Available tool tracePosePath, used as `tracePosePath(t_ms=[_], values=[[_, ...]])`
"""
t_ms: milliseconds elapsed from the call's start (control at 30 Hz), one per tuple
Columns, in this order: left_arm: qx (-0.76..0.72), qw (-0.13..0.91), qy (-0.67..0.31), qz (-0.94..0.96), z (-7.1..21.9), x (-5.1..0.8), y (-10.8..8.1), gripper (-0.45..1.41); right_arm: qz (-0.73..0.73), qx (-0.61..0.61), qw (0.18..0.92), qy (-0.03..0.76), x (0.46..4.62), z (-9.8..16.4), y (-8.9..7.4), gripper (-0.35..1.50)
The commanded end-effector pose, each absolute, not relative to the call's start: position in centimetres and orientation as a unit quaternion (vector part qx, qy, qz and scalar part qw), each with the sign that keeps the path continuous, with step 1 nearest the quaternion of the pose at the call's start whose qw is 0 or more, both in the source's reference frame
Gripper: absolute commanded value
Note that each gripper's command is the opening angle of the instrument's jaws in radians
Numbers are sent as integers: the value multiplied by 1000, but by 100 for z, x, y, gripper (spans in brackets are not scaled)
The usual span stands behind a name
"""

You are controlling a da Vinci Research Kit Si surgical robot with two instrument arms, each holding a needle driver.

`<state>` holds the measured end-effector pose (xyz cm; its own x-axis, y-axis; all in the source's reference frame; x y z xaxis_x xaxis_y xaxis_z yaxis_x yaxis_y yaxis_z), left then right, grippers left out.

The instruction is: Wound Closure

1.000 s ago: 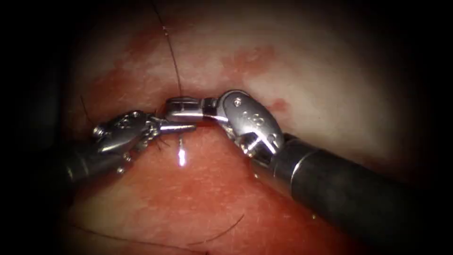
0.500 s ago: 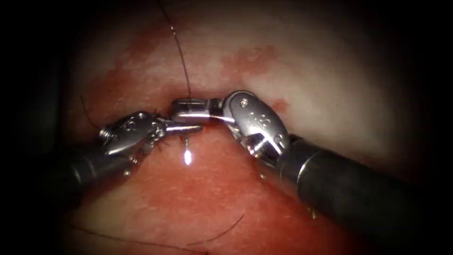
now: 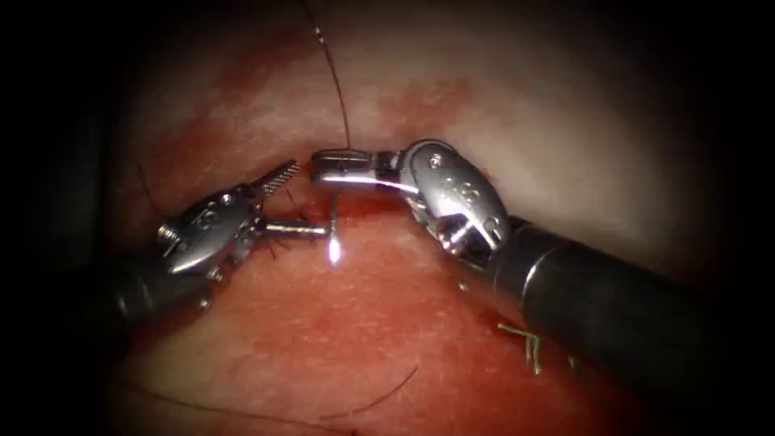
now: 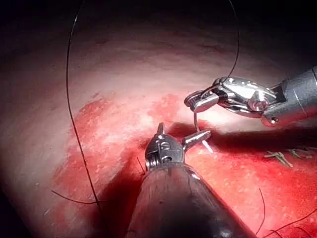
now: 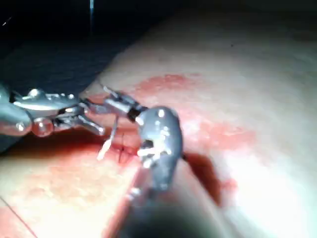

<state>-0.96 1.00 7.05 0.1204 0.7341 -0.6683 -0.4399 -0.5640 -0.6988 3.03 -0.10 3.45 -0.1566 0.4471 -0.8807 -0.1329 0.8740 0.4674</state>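
Needle hangs down from the right claw, pinched near its upper end, bright tip free and pointing down over the cut; not in the tissue. How much of its curve lies inside the claw is hidden. In the left wrist view the needle drops from the right claw to just beside the left claw. In the right wrist view the needle is a pale blurred streak, hard to make out.

Left claw spread: one jaw angled up, the other level, its end reaching to the needle shaft; touching or just short, cannot tell. It grips nothing.

Thread runs up from the right claw and is cut off at the frame's top edge. In the left wrist view thread makes a long loop over the tissue to the left. Loose dark strands lie on the red fluid below the cut; short pale thread ends sit by the right shaft.

No writing readable on the tools.
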Motion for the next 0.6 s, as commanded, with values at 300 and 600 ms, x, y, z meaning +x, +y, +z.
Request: tracePosePath(t_ms=[300, 600], values=[[-578, 371, -139, 713, 717, -104, 83, -45, 183, 100, 644, 736, 287, 379, 18, -35], [-571, 271, -65, 772, 738, -134, 75, -45, 126, 52, 653, 745, 279, 406, 28, -35]])
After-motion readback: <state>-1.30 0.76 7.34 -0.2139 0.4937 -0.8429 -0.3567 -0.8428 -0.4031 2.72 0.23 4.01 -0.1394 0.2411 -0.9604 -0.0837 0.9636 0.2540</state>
